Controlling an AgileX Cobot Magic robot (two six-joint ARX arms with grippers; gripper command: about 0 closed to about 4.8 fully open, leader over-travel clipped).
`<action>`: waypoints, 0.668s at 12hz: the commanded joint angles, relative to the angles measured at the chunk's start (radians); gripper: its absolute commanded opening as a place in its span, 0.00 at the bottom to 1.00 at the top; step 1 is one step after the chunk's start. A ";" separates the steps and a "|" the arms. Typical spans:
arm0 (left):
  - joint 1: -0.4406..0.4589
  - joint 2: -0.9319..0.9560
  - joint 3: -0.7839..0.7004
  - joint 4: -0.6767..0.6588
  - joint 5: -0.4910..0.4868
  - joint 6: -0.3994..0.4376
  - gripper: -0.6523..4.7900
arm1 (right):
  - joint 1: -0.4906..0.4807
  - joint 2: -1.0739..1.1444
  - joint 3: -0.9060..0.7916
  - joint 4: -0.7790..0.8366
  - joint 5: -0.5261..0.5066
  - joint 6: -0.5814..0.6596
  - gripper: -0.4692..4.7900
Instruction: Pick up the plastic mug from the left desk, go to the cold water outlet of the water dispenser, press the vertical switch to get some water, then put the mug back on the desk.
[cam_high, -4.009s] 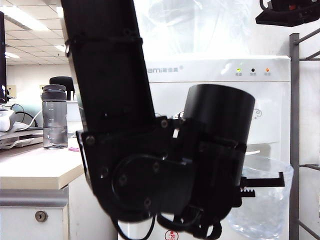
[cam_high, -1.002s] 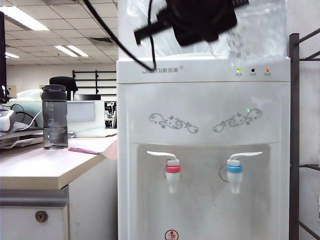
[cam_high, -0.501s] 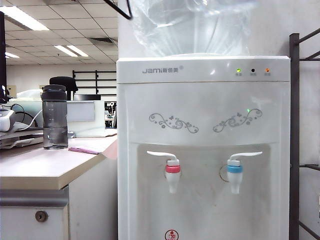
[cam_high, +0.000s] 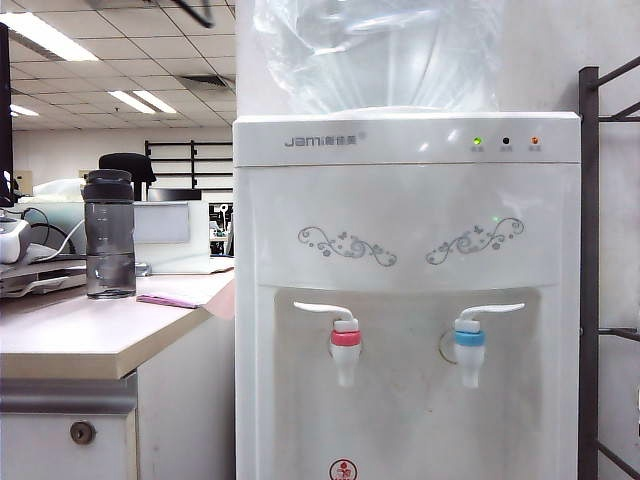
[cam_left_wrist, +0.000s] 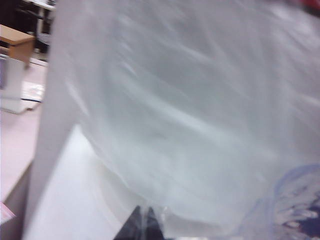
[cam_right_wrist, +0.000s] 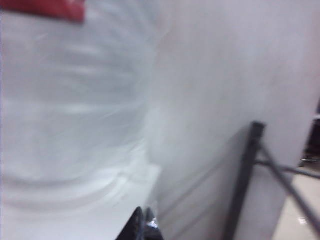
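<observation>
The exterior view held the whole front of the water dispenser (cam_high: 405, 300): its clear jug (cam_high: 378, 55) at the top centre of the frame, the cold water outlet (cam_high: 469, 350) with its blue collar at lower right, and the vertical switch (cam_high: 490, 312) curving out above that collar. The red-collared tap (cam_high: 345, 350) hung just to the left of it. At the lower left lay the left desk (cam_high: 80, 340), bearing a smoky-grey bottle (cam_high: 109, 234) near its back edge. Neither gripper appeared in this view; only a dark sliver of something crossed the top edge at upper left, too little to identify.

The wrist views gave what the exterior view lacked. In the left wrist view the left gripper (cam_left_wrist: 143, 226) showed at the bottom centre as two dark fingertips pressed together, raised up beside the jug, which filled most of the blurred frame. A rippled clear shape at the lower right corner may have been the plastic mug (cam_left_wrist: 295, 210), but the blur left that uncertain, and whether it was held could not be told.

In the right wrist view the right gripper (cam_right_wrist: 145, 225) likewise showed dark tips close together at the bottom centre, apparently pressed shut, up near the jug and the dispenser's top, with a dark metal rack (cam_right_wrist: 250, 170) at the right.
</observation>
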 joint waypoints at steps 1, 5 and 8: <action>0.034 -0.047 0.006 0.019 0.003 -0.008 0.11 | 0.002 -0.058 0.004 -0.129 -0.212 0.006 0.09; 0.083 -0.120 0.006 -0.056 0.001 -0.008 0.11 | 0.129 -0.106 0.005 -0.294 -0.371 0.075 0.09; 0.180 -0.145 0.006 -0.061 0.001 -0.009 0.11 | 0.166 -0.106 0.005 -0.293 -0.378 0.075 0.09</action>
